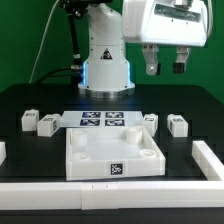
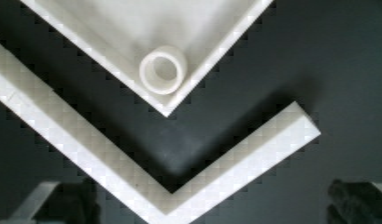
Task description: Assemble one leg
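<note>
Several small white legs with tags lie on the black table: two at the exterior view's left (image 1: pixel 28 120) (image 1: pixel 46 124) and two at its right (image 1: pixel 151 120) (image 1: pixel 178 124). The large white square tray-like piece (image 1: pixel 140 152) sits in the middle front. My gripper (image 1: pixel 165 64) hangs high above the right side of the table, open and empty, touching nothing. In the wrist view my gripper (image 2: pixel 197 205) shows only its dark fingertips (image 2: pixel 37 205) at the picture's edges, far apart. A corner of the tray piece with a round socket (image 2: pixel 161 68) lies below. No leg shows in the wrist view.
The marker board (image 1: pixel 103 121) lies flat behind the tray piece. A white border wall (image 1: pixel 110 195) runs along the table's front and up the right side (image 1: pixel 210 158); its corner shows in the wrist view (image 2: pixel 117 150). The robot base (image 1: pixel 105 55) stands at the back.
</note>
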{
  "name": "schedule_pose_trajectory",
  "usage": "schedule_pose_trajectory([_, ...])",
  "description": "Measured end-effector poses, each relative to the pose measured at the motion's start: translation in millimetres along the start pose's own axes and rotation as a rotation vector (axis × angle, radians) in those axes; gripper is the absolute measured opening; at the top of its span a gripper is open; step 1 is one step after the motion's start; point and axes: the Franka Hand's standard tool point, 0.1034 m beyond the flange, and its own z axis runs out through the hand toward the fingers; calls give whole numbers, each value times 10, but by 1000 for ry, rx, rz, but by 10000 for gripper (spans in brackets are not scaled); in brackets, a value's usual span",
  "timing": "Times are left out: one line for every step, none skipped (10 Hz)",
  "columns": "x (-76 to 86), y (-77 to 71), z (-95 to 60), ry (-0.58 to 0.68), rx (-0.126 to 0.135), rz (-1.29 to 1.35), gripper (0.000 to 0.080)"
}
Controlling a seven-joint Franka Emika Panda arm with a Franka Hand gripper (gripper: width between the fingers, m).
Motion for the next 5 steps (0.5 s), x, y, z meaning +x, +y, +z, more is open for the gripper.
schedule_pose_trajectory([-13,-10,-2,-1,0,5,650])
schedule_pose_trajectory([-13,-10,-2,-1,0,6,650])
schedule_pose_trajectory([-14,-11,-1,-1,1,7,650])
schedule_pose_trajectory([-16,-12,5,-2,2,7,650])
schedule_pose_trajectory([-17,-13,7,-2,2,7,650])
